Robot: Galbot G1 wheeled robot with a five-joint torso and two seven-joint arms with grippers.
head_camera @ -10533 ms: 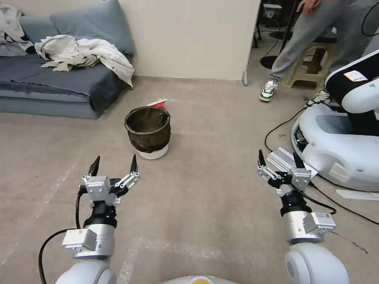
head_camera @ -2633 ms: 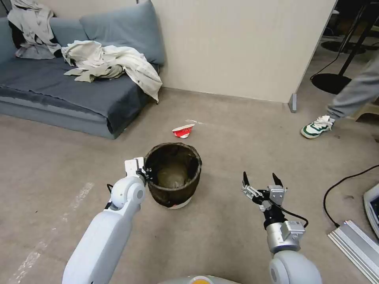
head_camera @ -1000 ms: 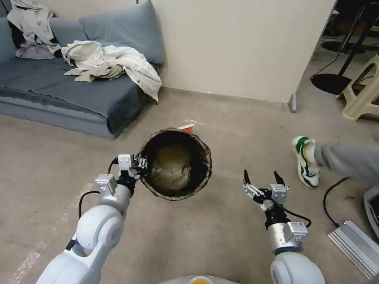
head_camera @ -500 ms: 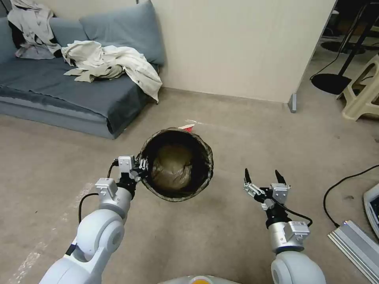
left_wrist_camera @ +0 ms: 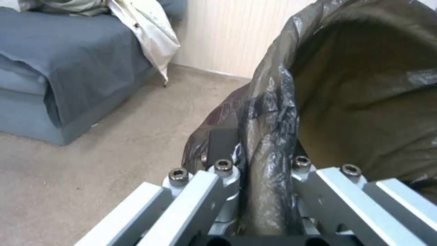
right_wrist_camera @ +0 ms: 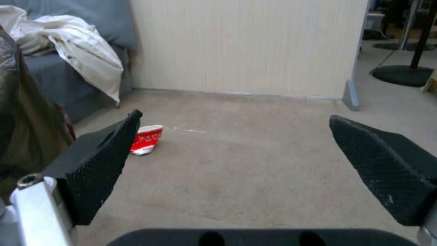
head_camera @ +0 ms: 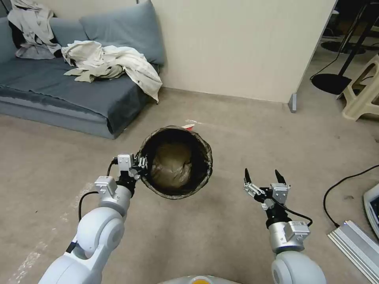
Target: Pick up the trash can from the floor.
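One round trash can (head_camera: 176, 162), crinkled dark bag over rim.

Place: a mock living room inside a lab or office space.
Home signs: grey-blue sofa (head_camera: 59, 85) with cushions, rumpled pale clothes (head_camera: 114, 63) on it.
Lab signs: partition wall (head_camera: 237, 47), floor cable (head_camera: 347, 181), aluminium rails (head_camera: 355, 246), plastic stool (head_camera: 363, 94).

You get soft, even indoor light; the trash can (head_camera: 175, 162) casts only a faint shadow on the floor (head_camera: 221, 232).
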